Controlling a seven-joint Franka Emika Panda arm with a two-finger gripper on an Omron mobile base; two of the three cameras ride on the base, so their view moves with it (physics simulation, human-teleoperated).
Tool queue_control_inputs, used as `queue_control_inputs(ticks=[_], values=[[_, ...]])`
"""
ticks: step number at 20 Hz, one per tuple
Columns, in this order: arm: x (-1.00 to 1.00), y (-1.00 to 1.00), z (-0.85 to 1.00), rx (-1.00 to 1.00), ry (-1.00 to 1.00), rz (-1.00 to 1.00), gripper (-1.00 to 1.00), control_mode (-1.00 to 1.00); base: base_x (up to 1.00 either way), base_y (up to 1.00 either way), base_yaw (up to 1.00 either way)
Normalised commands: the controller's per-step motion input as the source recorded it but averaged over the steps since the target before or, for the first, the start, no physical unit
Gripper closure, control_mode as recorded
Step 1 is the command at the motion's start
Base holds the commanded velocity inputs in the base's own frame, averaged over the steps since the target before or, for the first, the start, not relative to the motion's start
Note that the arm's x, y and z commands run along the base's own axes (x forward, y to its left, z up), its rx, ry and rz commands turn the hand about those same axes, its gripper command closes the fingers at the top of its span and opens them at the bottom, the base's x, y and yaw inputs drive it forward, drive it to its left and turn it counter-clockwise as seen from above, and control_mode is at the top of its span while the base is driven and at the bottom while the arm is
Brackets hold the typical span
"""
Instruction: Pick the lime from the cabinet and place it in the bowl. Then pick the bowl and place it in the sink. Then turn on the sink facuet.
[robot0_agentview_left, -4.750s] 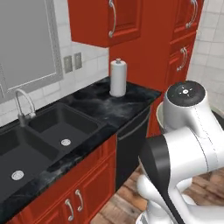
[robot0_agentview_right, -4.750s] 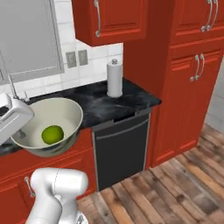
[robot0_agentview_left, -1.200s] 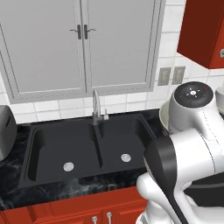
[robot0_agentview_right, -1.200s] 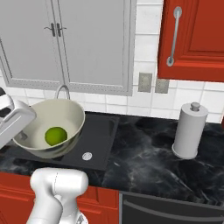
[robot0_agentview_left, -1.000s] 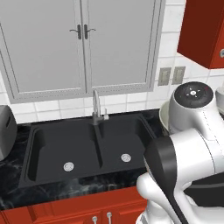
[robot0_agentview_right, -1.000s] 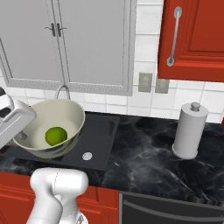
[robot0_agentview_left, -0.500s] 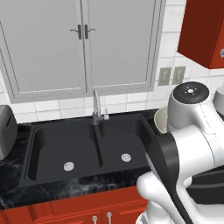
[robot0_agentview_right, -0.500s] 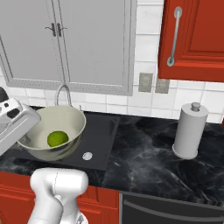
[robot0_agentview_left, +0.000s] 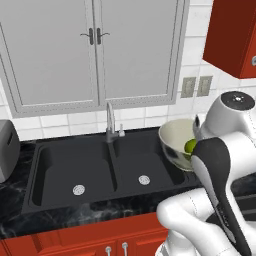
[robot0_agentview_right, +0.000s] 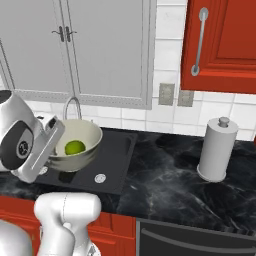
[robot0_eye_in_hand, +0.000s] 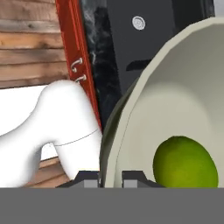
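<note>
The bowl (robot0_agentview_right: 75, 144) now seems lower, over the sink (robot0_agentview_right: 107, 162).

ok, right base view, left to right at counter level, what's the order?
Tap → bowl carrying the lime, over the sink → paper towel roll.

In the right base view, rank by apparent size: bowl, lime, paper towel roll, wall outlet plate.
Largest to smallest:
1. bowl and paper towel roll, too close to rank
2. wall outlet plate
3. lime
</note>
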Motion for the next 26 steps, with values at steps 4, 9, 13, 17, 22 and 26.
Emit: queue_control_inputs(ticks=[4,9,13,17,22,26], values=[[0.68,-0.19,-0.23,0.00,0.11,0.59,1.00,-1.00,0.00,0.00,0.00],[0.50,-0.15,-0.19,0.00,0.11,0.48,1.00,-1.00,0.00,0.00,0.00],[0.55,-0.07,-0.28,0.00,0.07,0.32,1.00,-1.00,0.00,0.00,0.00],[0.78,0.00,-0.45,0.00,0.08,0.22,1.00,-1.00,0.00,0.00,0.00],[0.91,0.00,-0.54,0.00,0.05,0.14,1.00,-1.00,0.00,0.00,0.00],[0.98,0.00,-0.67,-0.02,0.06,0.10,1.00,-1.00,0.00,0.00,0.00]])
